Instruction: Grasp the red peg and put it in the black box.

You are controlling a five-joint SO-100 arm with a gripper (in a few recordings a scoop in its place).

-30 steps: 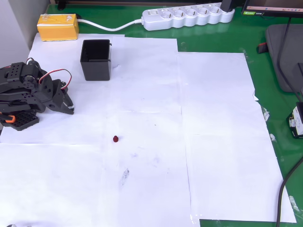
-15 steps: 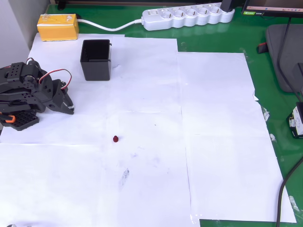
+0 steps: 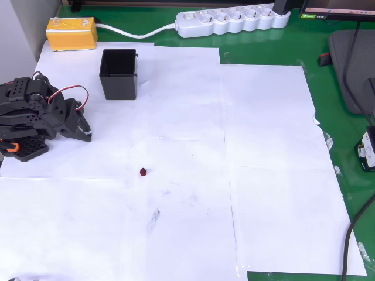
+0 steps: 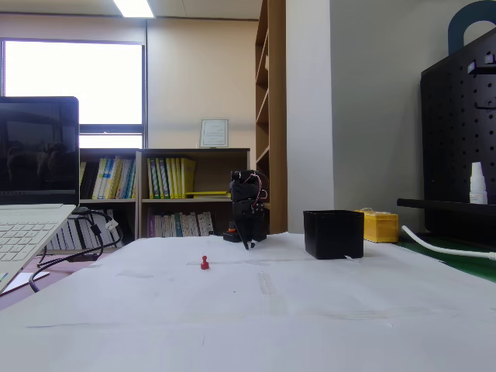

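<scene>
No text, label, brand or number can be read anywhere: the framed paper (image 4: 214, 132) on the far wall, the book spines (image 4: 169, 177) on the shelf and the small white bottle (image 4: 478, 184) by the pegboard all are too small or too blurred to make out.

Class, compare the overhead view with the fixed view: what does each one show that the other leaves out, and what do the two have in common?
Overhead view alone: the white power strip on the green mat, and the box's open top seen from above.

Fixed view alone: a laptop at the left edge, bookshelves behind the table, and a black pegboard on the right.

Both: the red peg lying free on the white paper, the black box, the yellow block, and the folded arm with its gripper away from the peg.
</scene>
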